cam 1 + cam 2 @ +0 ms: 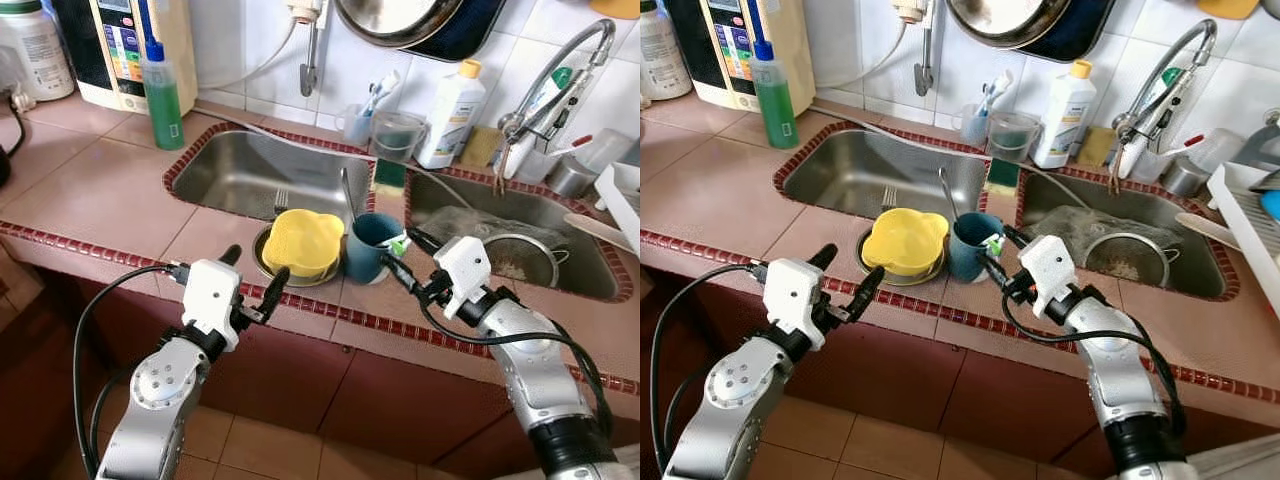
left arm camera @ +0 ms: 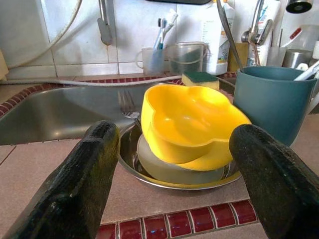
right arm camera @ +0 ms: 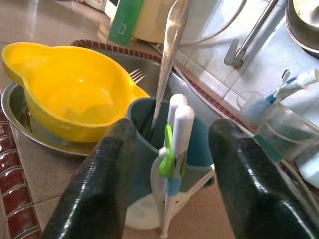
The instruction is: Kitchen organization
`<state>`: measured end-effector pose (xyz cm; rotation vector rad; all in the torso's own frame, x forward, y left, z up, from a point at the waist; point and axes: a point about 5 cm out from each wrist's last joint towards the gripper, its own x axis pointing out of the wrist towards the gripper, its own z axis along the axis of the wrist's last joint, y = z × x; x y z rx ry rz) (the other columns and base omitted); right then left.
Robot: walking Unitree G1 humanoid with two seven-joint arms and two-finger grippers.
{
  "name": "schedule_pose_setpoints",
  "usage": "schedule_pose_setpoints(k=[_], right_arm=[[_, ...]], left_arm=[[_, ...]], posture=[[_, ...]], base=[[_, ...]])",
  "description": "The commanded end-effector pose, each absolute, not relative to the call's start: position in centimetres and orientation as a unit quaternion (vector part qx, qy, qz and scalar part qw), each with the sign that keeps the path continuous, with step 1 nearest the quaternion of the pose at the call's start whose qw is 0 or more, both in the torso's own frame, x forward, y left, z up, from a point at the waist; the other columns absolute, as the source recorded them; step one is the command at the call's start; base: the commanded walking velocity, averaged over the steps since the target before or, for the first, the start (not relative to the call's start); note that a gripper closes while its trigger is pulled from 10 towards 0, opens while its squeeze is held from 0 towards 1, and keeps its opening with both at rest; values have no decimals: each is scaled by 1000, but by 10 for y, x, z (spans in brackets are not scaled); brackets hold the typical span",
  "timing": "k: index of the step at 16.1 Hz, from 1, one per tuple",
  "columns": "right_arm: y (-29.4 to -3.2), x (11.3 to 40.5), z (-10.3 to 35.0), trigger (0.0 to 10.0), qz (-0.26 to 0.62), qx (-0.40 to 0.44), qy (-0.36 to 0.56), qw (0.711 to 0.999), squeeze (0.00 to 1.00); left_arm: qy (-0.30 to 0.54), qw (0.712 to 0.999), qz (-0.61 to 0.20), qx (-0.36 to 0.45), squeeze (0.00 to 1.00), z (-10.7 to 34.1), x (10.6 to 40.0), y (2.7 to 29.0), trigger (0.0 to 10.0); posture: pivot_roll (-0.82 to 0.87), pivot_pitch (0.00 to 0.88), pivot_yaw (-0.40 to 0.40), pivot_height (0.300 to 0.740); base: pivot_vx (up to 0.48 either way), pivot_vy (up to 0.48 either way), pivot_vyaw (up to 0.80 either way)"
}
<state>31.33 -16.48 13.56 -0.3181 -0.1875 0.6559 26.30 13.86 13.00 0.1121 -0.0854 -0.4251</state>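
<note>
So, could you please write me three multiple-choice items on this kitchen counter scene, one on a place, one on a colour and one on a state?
1. Where does the yellow bowl sit?
A. On a stack of dishes at the counter's front edge
B. Down in the right sink
C. On the floor

2. What colour is the cup beside that bowl?
A. Red
B. Teal
C. White

3. How do the fingers of the right gripper stand?
A. Shut on the cup
B. Shut on a sponge
C. Open, one finger to each side of the cup

Answers:
1 A, the head views show it stacked on a metal dish on the counter tiles before the left sink.
2 B, its wall is teal in every view.
3 C, the right wrist view shows the fingers spread with the cup between them; the left gripper is likewise open before the bowl.
</note>
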Motion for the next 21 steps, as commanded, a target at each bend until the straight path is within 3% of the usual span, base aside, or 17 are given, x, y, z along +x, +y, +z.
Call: schedule_pose_setpoints(k=[1,17,21], right_arm=[[-170,316,141,0,318,-158,-99,929,0],[-177,321,142,0,314,-163,-100,930,0],[-178,322,143,0,313,-164,-100,930,0]], left_arm=[[-52,973,-218,62,0,136,261,134,10000],[-51,970,-228,66,0,137,257,132,10000],[-51,953,-291,74,0,139,242,118,10000]], posture=[[62,0,-118,732],[65,0,-116,732],[67,0,-121,732]], base=[[0,0,0],[0,0,0],[0,0,0]])
